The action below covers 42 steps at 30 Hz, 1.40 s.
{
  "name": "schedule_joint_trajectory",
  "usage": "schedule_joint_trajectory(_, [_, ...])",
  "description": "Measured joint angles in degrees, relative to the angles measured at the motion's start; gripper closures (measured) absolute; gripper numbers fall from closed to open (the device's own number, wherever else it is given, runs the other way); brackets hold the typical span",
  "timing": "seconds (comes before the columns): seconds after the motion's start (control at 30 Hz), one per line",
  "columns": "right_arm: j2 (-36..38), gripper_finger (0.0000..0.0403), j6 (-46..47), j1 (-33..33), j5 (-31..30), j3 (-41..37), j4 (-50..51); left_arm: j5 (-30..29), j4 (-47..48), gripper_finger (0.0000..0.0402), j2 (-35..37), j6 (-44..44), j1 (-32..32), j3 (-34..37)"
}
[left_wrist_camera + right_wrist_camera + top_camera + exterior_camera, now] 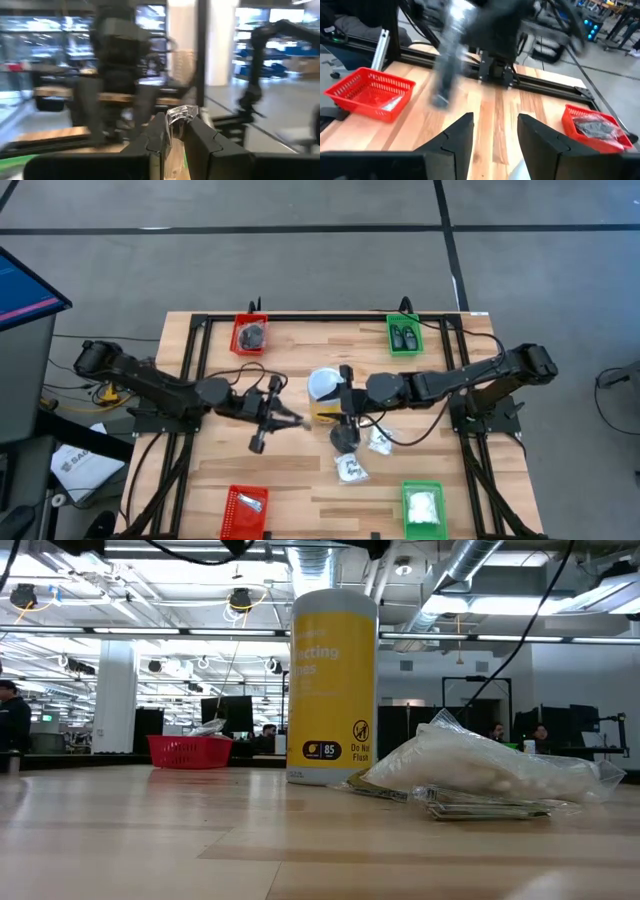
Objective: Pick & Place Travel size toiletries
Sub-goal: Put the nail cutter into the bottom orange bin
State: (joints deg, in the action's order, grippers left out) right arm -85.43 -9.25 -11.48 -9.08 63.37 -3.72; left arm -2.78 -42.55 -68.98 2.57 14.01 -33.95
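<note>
My left gripper [284, 418] hovers over the table's middle, left of the yellow jar [324, 396], and is shut on a small clear, silvery piece [181, 114]. My right gripper [495, 131] is open and holds nothing; it hangs beside the jar, pointing toward the table's left. Two clear packets [351, 470] [380, 443] with white contents lie flat on the table, nearer than the jar. In the low view the jar [332, 690] stands upright with one packet [490, 770] lying to its right. My left gripper pinches the clear, silvery piece between its two fingers [159, 135]. One end [182, 112] sticks out past the fingertips. It is lifted clear of the table. The fingers hide the rest of it.
Four small trays stand by the table's corners: a red one with black pieces [250, 334] at far left, a green one with dark bottles [404, 334] at far right, a red one with silvery bits [245, 504] at near left, and a green one with white packets [423, 506] at near right.
</note>
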Motion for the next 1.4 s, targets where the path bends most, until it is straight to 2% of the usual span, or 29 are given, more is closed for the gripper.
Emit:
schedule_joint_trajectory(0.2, [0.0, 0.0261, 1.99, -0.02, -0.01, 0.0, 1.15, -0.46, 10.61, 0.0369, 6.35, -2.32, 4.48, 0.04])
schedule_joint_trajectory(0.37, [0.0, 0.0264, 2.45, -0.02, 0.0, 0.0, 3.39, -0.36, 21.7, 0.0369, 10.8, -8.7, 8.16, 0.02])
schedule_joint_trajectory(0.57, [0.02, 0.0262, 3.27, -0.02, 0.02, 0.0, 3.58, -0.53, 31.22, 0.0369, 12.0, -17.05, 12.82, 0.02])
schedule_joint_trajectory(0.83, [0.04, 0.0261, 3.27, -0.02, 0.04, 0.0, 3.58, 2.43, 38.04, 0.0369, 8.69, -22.67, 18.52, 0.02])
schedule_joint_trajectory(1.07, [0.04, 0.0266, 3.27, -0.02, 0.07, 0.0, 3.82, 8.42, 38.28, 0.0369, 4.1, -22.5, 22.57, 0.02])
schedule_joint_trajectory(1.27, [0.07, 0.0261, 3.4, -0.02, 0.07, 0.0, 4.55, 9.3, 38.15, 0.0367, 0.38, -22.39, 24.5, 0.02])
schedule_joint_trajectory(1.4, [0.07, 0.0259, 3.93, -0.02, 0.12, 0.0, 5.16, 9.74, 38.1, 0.0353, -2.52, -22.34, 25.45, 0.02])
